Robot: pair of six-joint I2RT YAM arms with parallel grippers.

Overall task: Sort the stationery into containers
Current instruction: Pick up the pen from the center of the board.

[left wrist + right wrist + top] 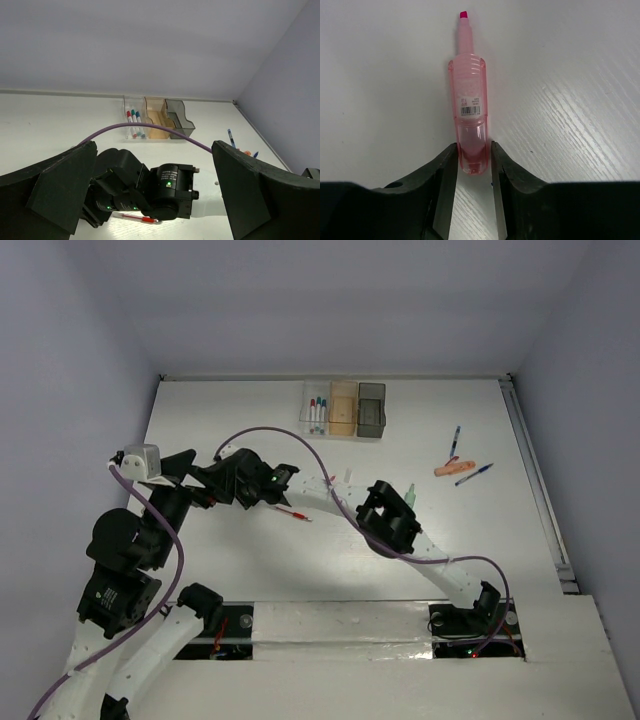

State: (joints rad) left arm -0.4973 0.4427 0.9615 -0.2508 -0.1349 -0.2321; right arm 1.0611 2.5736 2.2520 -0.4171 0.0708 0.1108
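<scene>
the right gripper (471, 156) was clenched on the pink highlighter (469, 107), its two fingers (442, 175) pressed against either side of the barrel's rear end. the highlighter lay flat on the white table (570, 90), pointing straight ahead of that gripper, its pink tip farthest from the fingers and a barcode label facing up at mid-barrel.

the left gripper (155, 192) hung released above the table, jaws spread wide with nothing between them. just ahead of it and lower sat the right arm's black wrist (170, 192), with a purple cable (150, 126) arching over it. a red pen (134, 217) lay on the table by that wrist, apart from both grippers.

far ahead of the left gripper, three bins stood touching in a row: the clear bin (126, 112) on the left, the orange bin (160, 120) in the middle, the grey bin (180, 117) on the right. three markers (134, 120) with red, teal and blue caps lay side by side in the clear bin. whether the other two held anything could not be told.

ahead and well to the right of the left gripper, loose on the table, lay a blue pen (455, 440), an orange item (453, 470) and a second blue pen (473, 474) just beside it. nearer, close against the right arm, lay a pale green tube (410, 495).
</scene>
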